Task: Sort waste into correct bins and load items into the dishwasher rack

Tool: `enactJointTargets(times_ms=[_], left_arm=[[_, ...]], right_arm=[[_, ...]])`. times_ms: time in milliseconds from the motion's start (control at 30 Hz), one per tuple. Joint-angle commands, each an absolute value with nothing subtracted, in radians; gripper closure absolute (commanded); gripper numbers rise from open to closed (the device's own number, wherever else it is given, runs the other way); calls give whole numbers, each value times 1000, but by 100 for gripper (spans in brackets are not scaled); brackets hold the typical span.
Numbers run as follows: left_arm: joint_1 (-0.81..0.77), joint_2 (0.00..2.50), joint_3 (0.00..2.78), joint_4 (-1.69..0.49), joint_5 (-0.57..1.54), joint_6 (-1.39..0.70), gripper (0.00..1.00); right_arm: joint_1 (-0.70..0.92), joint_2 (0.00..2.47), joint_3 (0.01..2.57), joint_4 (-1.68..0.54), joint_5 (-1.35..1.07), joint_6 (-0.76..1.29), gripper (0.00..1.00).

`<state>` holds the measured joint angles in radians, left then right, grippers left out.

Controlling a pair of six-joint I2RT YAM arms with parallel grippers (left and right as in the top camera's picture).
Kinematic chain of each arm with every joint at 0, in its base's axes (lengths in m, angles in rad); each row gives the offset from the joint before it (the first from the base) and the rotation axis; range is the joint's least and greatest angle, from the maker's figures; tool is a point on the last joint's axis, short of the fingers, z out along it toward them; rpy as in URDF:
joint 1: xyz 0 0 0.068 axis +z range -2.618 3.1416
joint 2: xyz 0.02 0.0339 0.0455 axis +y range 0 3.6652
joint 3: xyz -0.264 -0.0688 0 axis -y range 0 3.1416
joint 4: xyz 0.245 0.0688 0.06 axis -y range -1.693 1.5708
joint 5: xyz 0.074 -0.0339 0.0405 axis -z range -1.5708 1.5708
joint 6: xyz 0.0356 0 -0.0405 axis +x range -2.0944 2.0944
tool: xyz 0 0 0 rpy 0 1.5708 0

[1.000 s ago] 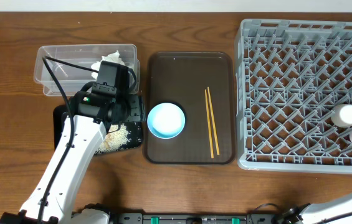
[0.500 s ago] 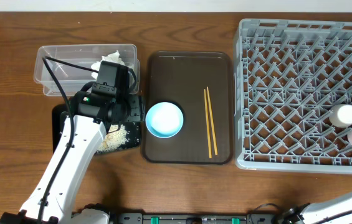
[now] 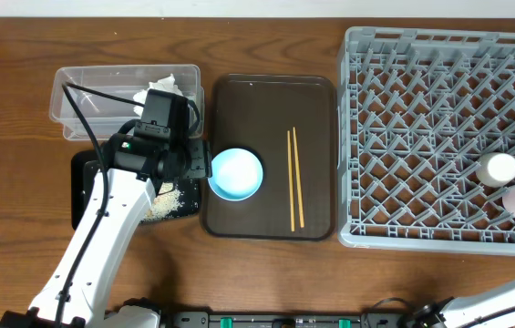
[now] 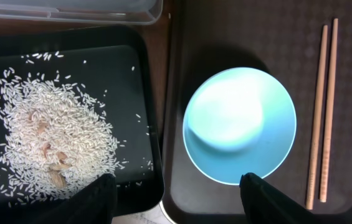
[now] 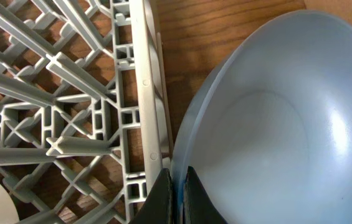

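My right gripper (image 5: 179,175) is shut on the rim of the large blue bowl (image 5: 275,124), which sits just outside the wall of the grey dishwasher rack (image 5: 139,93). My left gripper (image 4: 177,198) hangs open and empty over the seam between the black tray (image 4: 101,56) of rice (image 4: 45,137) and the brown tray (image 3: 271,109). The small light-blue bowl (image 3: 236,173) and the chopsticks (image 3: 293,178) lie on the brown tray. Crumpled paper (image 3: 161,88) rests in the clear tub (image 3: 93,91). Two cups (image 3: 497,169) stand in the rack's right part.
The rack (image 3: 439,137) fills the right side and touches the brown tray's right edge. The black tray (image 3: 88,187) butts against the brown tray's left edge. Bare wooden table (image 3: 266,273) runs along the front.
The rack has slid left, pushing the brown tray with its bowl and chopsticks and the black tray left too. The left arm has stayed put.
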<state>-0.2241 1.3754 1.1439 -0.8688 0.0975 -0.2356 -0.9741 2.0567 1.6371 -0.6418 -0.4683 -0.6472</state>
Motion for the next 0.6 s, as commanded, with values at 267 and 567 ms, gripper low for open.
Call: enactJointTargets(times_ms=[267,567], left_arm=[[-219,1372,1150,-875,93,-245,33],[-219,1372,1150,-874,93,-245,33]], right_arm=[[-988,1969,1637,-535,-577,-550,99],[-955,1878,1637,-524,-714,-546,99]])
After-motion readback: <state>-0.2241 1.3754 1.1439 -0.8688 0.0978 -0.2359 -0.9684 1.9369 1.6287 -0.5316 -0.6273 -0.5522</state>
